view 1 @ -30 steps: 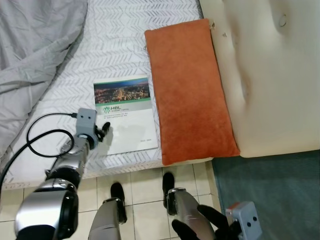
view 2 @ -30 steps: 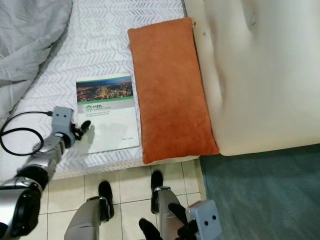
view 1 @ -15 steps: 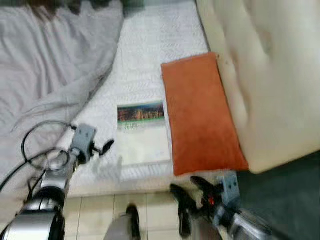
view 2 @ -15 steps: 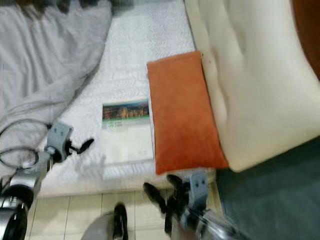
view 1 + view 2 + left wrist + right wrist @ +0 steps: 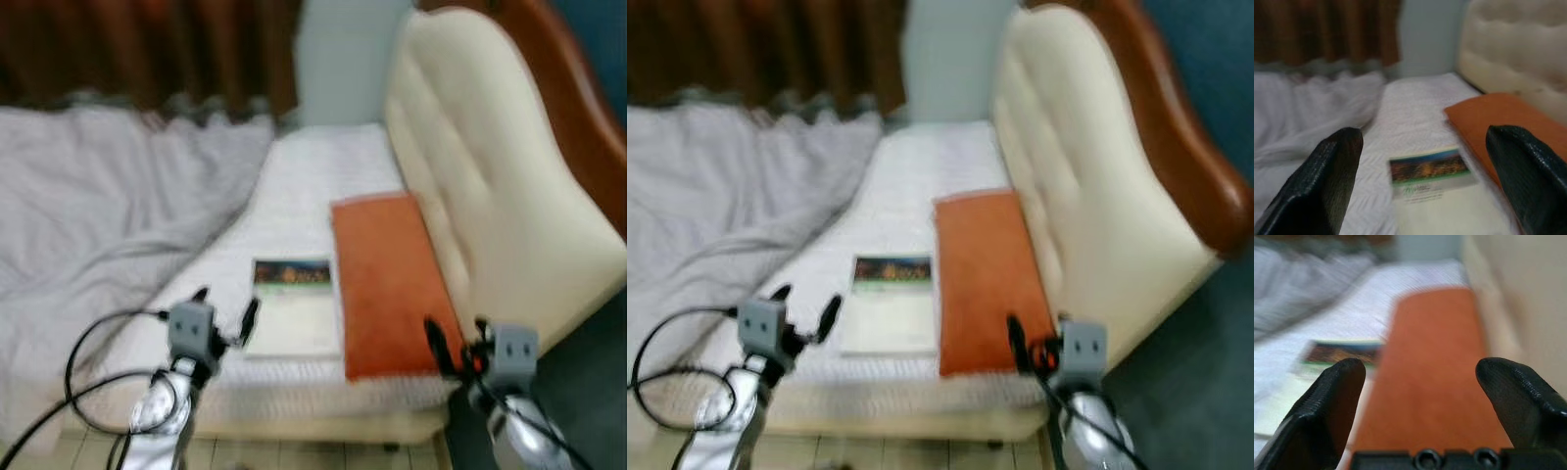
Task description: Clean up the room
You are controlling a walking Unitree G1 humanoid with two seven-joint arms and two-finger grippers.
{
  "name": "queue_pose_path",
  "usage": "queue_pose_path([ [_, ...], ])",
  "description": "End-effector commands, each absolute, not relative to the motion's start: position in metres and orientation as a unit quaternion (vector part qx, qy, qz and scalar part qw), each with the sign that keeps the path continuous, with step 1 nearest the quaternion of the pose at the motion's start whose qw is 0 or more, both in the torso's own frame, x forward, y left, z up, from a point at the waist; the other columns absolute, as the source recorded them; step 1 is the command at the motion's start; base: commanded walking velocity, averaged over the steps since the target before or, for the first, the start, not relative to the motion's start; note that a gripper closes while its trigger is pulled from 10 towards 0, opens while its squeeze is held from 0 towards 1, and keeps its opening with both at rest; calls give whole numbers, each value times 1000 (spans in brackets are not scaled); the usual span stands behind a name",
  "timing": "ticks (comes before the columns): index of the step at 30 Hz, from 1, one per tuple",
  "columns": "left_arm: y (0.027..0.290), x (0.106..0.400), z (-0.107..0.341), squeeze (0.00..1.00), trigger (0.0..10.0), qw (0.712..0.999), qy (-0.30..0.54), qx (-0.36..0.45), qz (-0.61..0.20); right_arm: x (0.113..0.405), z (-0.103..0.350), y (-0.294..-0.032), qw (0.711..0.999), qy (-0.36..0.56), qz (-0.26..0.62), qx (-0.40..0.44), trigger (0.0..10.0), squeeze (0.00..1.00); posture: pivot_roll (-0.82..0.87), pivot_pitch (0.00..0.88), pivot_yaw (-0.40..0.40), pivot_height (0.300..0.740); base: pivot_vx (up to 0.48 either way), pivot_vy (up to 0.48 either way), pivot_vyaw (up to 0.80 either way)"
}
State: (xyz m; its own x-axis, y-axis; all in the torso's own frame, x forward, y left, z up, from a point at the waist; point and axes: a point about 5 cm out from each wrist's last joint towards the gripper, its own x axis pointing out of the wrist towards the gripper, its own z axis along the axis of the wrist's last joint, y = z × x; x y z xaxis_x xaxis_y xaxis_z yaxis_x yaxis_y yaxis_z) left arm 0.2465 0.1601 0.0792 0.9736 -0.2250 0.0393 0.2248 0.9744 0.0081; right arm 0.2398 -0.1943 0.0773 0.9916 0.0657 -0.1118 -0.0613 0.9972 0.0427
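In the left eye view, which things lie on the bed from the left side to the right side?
Grey blanket → booklet → orange pillow → cream headboard.

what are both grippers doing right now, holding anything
Left gripper: open, holding nothing, aimed at the booklet on the bed.
Right gripper: open, holding nothing, facing the orange pillow.

Both eye views look forward and down from the robot's head along the bed toward the curtain. Each wrist view looks low across the mattress, near it. All four share the booklet and orange cushion.
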Motion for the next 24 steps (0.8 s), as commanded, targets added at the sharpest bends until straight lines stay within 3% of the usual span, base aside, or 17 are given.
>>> queue_pose_path([
  [1, 158, 246, 73, 0, 10000, 993, 11, -21, -111, 238, 67, -189, 997, 64, 37, 19, 10000, 0, 40, 0, -31, 740, 0, 480, 0],
  [12, 171, 223, 61, 0, 10000, 993, 76, 4, -95, 226, 64, -194, 997, 57, 10, 43, 10000, 0, 13, 0, -12, 740, 0, 480, 0],
  [20, 169, 233, 64, 0, 10000, 991, 83, -22, -107, 232, 64, -188, 998, 53, 23, 32, 10000, 0, 10, 0, -12, 740, 0, 480, 0],
  [24, 173, 232, 62, 0, 10000, 991, 91, -26, -96, 235, 64, -186, 997, 58, 34, 30, 10000, 0, 7, 0, -9, 740, 0, 480, -800],
])
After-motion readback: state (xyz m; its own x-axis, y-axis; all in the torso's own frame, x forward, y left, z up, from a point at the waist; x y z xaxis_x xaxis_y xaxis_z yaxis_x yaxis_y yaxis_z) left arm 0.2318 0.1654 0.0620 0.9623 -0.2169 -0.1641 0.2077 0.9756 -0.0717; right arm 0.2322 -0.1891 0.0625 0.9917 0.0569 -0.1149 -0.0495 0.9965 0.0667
